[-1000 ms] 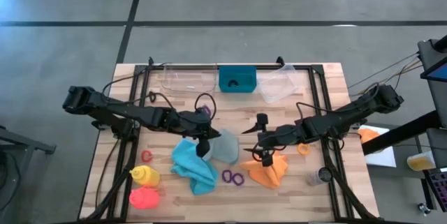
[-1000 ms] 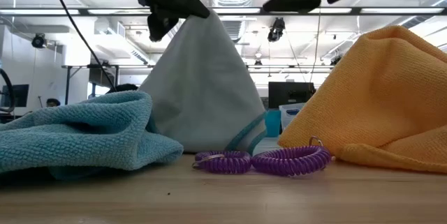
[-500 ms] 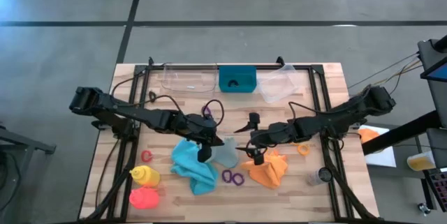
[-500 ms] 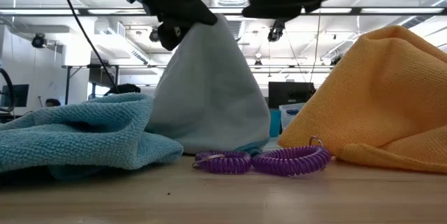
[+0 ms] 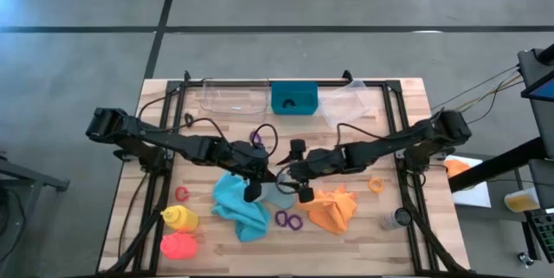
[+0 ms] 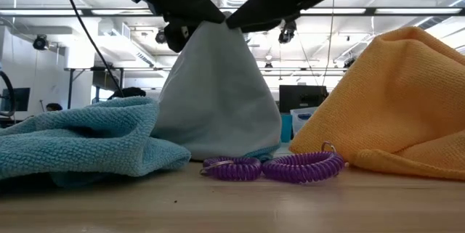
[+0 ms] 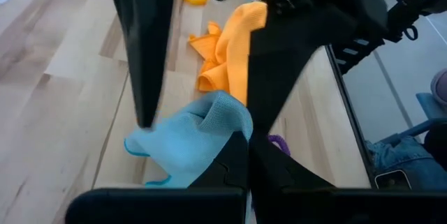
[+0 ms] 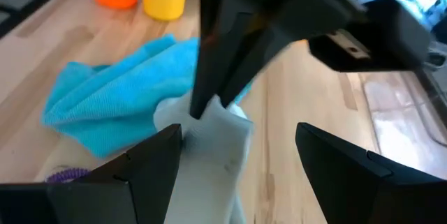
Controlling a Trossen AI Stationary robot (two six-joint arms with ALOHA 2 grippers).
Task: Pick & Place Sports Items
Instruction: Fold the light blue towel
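Note:
A pale blue cloth stands as a cone near the table's middle, and my left gripper is shut on its top. Its lower edge rests on the table beside the crumpled teal cloth. My right gripper is open just right of the cone's peak; in its wrist view its fingers stand either side of the cloth, and I cannot tell if they touch it. To the right lies the orange cloth, with purple rings in front. My left gripper pinches the pale blue cloth's gathered peak between its two shut fingers, slanting down from the table's left. The cloth hangs below as a cone, and its bottom edge lies on the table. How many layers are held does not show.
A red ring, a yellow bottle and a pink-red bottle sit at the near left. An orange ring lies right of the orange cloth. At the far edge stand the teal bin and clear trays.
My right gripper has moved toward the table's left, staying open, up to the pale blue cloth's peak and my left gripper. My left gripper has sunk a little with the peak, and the cloth cone stands wider at its base.

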